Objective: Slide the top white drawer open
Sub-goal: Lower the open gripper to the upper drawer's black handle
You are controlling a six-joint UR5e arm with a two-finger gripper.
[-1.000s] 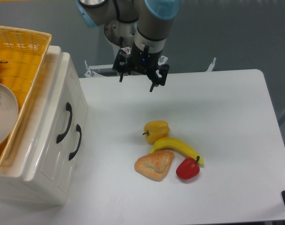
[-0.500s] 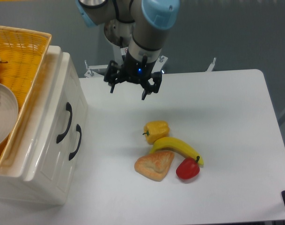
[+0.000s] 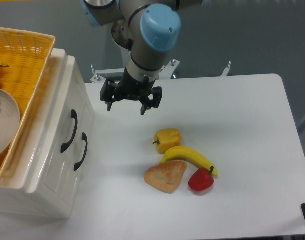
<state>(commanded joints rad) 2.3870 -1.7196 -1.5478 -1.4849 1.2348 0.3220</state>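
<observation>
Gripper [image 3: 125,106] shifts left toward cabinet vs 1 s ago, jaws spread & empty, still short of top white drawer [image 3: 57,131] handle, drawer closed.

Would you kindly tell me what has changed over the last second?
The open pincer has moved left and slightly down in the picture, toward the cabinet, holding nothing. The top white drawer remains shut, and the food items on the table have not moved.
</observation>
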